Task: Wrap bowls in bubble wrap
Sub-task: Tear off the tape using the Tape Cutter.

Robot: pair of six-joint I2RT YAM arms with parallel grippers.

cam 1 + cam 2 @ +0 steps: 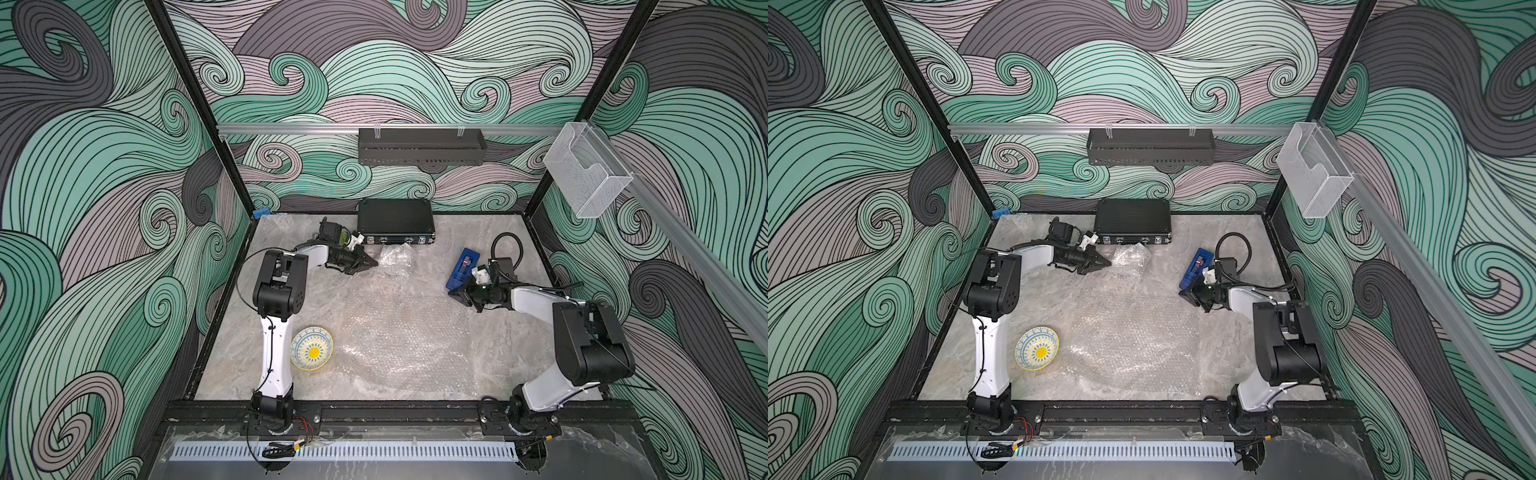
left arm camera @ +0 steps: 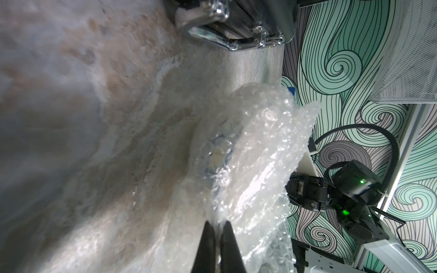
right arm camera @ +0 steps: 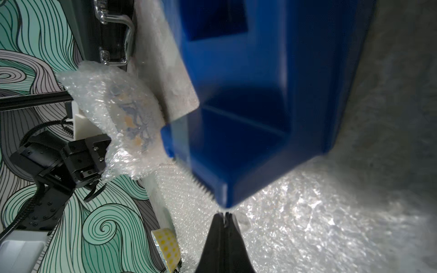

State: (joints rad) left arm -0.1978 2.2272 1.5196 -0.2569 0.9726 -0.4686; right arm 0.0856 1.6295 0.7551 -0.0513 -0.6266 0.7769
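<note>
Left arm (image 1: 276, 332) is raised from its base, elbow bent, forearm reached toward rear centre. Cream bowl (image 1: 312, 348) is seen upright on the surface (image 1: 457, 232), just beside that arm. Left hand (image 1: 374, 263) is closed, tips touching a bubble wrap bundle (image 1: 395, 258); a blue-patterned bowl (image 3: 134, 123) is seen inside it. A flat bubble wrap sheet (image 1: 399, 332) is spread mid-surface. Right hand (image 1: 454, 296) is closed, tips just beside a blue dispenser (image 1: 462, 268). Right arm (image 1: 590, 332) is folded, forearm pointed inward.

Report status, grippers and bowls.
Left gripper shut beside bubble-wrapped bundle; right gripper shut by blue plastic tape dispenser. Cream patterned ceramic bowl bare, beside clear bubble wrap sheet. No obstruction.
</note>
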